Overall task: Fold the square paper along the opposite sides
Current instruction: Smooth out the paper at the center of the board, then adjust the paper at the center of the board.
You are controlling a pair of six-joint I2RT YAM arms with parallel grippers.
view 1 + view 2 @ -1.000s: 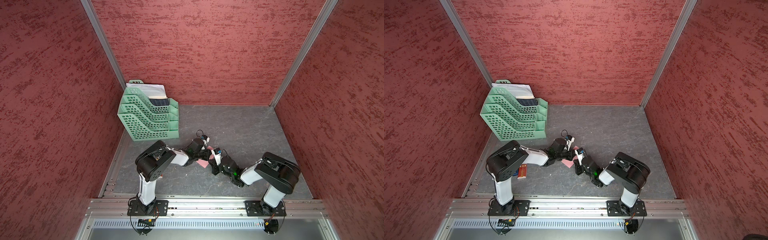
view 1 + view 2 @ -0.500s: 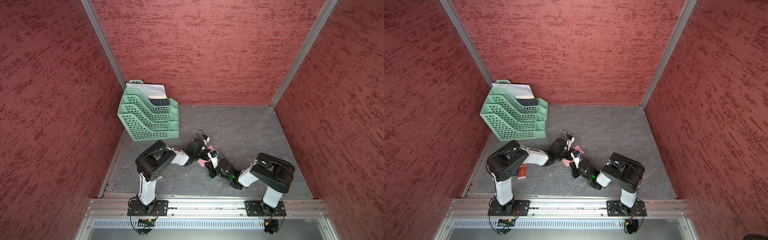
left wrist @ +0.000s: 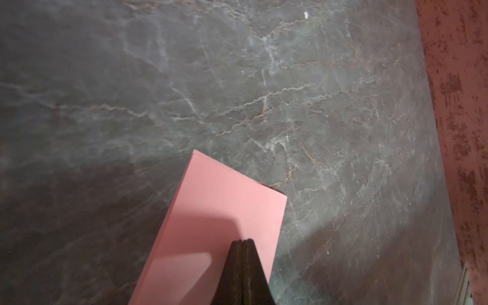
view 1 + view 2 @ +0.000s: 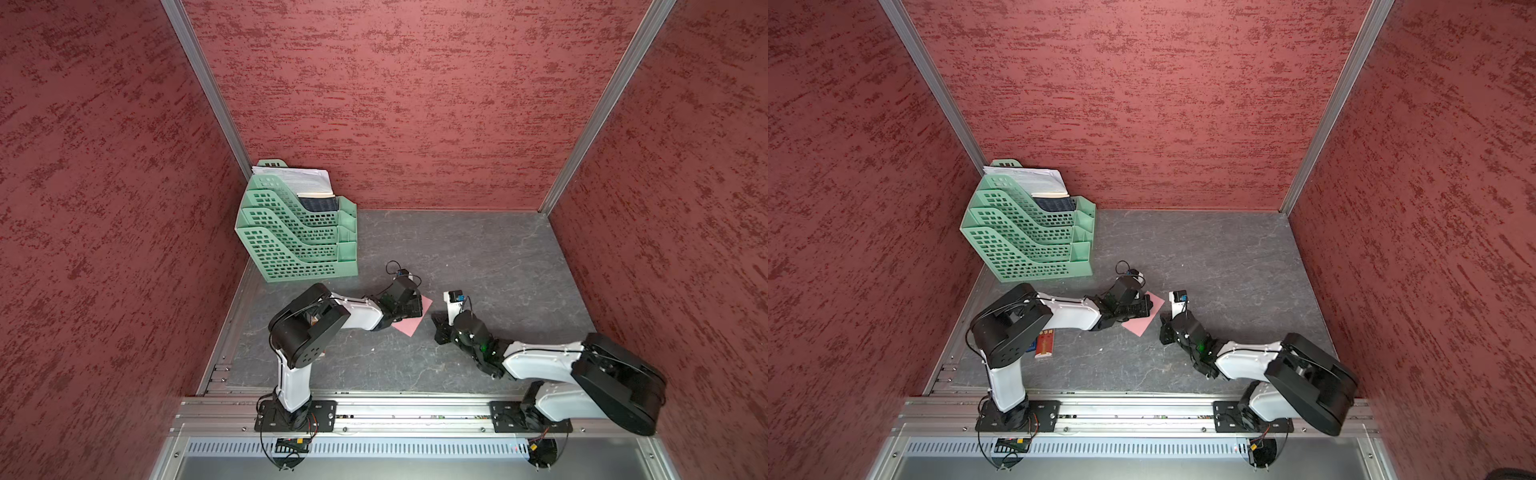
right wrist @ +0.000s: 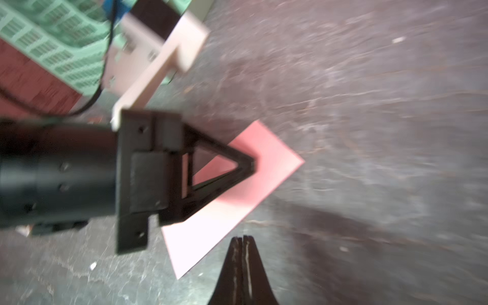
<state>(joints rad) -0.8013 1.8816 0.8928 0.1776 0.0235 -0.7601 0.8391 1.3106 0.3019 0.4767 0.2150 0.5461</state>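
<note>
bimanual cell seen from above and from both wrists. the landmark is the green tray rack (image 4: 299, 245), standing in a back corner of the grey veined surface (image 4: 478, 257).

the square paper (image 3: 219, 211), light pink and unmarked, lies flat on the surface near the rack, off the rack corner that faces the arms. in the left wrist view it shows as a rectangle longer than it is wide, with a slight step on one short edge where two layers seem to meet.

the left gripper (image 3: 244, 242) reaches out from the rack side, low over the paper. its fingers are together with nothing between them, and their tip lies over the pink sheet; whether it presses on the sheet cannot be told.

the right gripper (image 5: 242, 239) sits on the side of the paper away from the rack, just beside the sheet's edge and apart from it. its fingers are likewise together and hold nothing.

white printed papers (image 4: 299, 178) stand in the rack's rearmost tier. in a top view a red narrow box (image 4: 1045, 343) lies nearer the base rail than the rack, partly under the left arm.
</note>
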